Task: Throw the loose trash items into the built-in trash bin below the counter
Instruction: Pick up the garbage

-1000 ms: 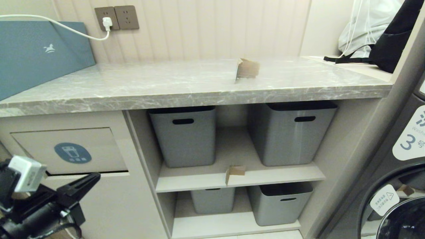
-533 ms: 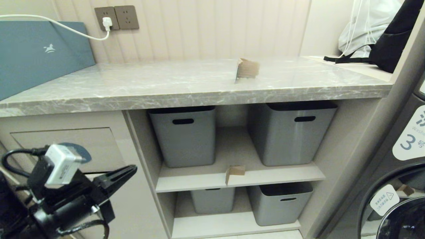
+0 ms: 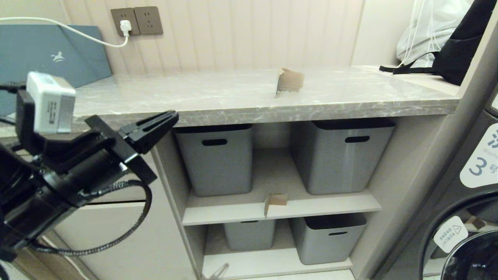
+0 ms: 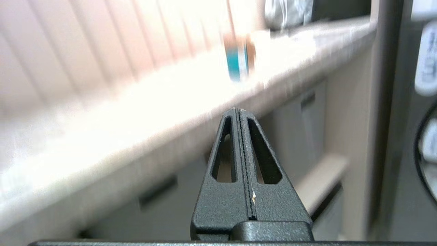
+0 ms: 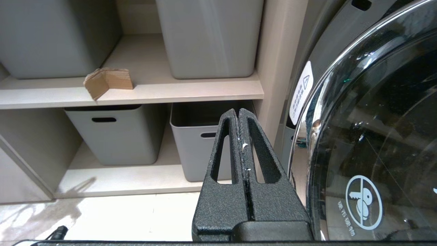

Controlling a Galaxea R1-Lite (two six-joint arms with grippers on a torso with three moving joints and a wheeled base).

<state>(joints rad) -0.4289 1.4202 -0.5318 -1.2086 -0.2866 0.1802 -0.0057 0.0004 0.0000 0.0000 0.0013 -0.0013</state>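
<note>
One brown cardboard scrap (image 3: pixel 290 81) stands on the grey marble counter (image 3: pixel 233 101) near the back. Another scrap (image 3: pixel 275 202) lies at the front edge of the middle shelf, and the right wrist view shows it too (image 5: pixel 107 81). My left gripper (image 3: pixel 173 116) is shut and empty, level with the counter's front edge, left of the scraps; in the left wrist view its tips (image 4: pixel 238 111) point along the counter. The built-in trash bin flap (image 3: pixel 128 192) is mostly hidden behind my left arm. My right gripper (image 5: pixel 238 111) is shut and empty, low beside the washing machine.
Grey tubs (image 3: pixel 216 159) (image 3: pixel 342 155) stand on the middle shelf, with more tubs (image 3: pixel 330 237) below. A washing machine (image 3: pixel 467 217) fills the right side. A blue-grey box (image 3: pixel 78 54) and a black bag (image 3: pixel 459 50) sit at the counter's ends.
My left arm has risen and swung right, from in front of the bin flap up to the counter's edge, staying shut. Both scraps are where they were.
</note>
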